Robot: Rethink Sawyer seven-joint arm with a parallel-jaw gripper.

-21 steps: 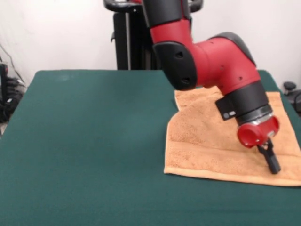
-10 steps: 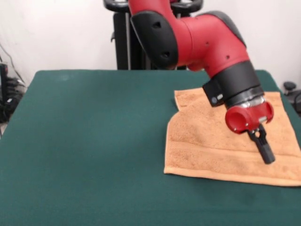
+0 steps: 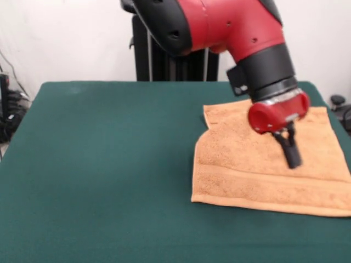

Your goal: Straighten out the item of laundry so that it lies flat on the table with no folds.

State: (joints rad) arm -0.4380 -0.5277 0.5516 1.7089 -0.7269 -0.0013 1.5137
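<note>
**Ana:** Most of the job looked done to me. The towel (image 3: pixel 258 164) lay spread in one layer on the right side of the desk (image 3: pixel 104 164), toward the far edge, and I saw no big fold across its middle.

**Ben:** Was it truly flat?

**Ana:** Not quite, I judged. Its far left corner stepped inward, as if a small part was tucked or doubled there, and the left edge ran a little crooked. The near band lay straight. The right end reached the picture's border, so I could not check that side.

**Ben:** And the jaws (image 3: pixel 292 156)?

**Ana:** They hung over the towel's right half, tilted, and appeared to be off the cloth. They looked like one dark stub, with nothing pinched between them, but whether they were spread or pressed together I could not tell from that angle.

**Ben:** So what was left?

**Ana:** Smoothing that far left corner, probably, and perhaps a look at the hidden right end.

**Ben:** The surface?

**Ana:** Dark green felt-like cloth, smooth, and far larger than the towel. Everything to the left lay bare.

**Ben:** The room?

**Ana:** Plain white wall (image 3: pixel 66 38) behind, a black stand (image 3: pixel 143 55) at the far side, some dark cables (image 3: pixel 10 104) at the far left, and a dark object (image 3: pixel 340 107) by the right edge.
</note>
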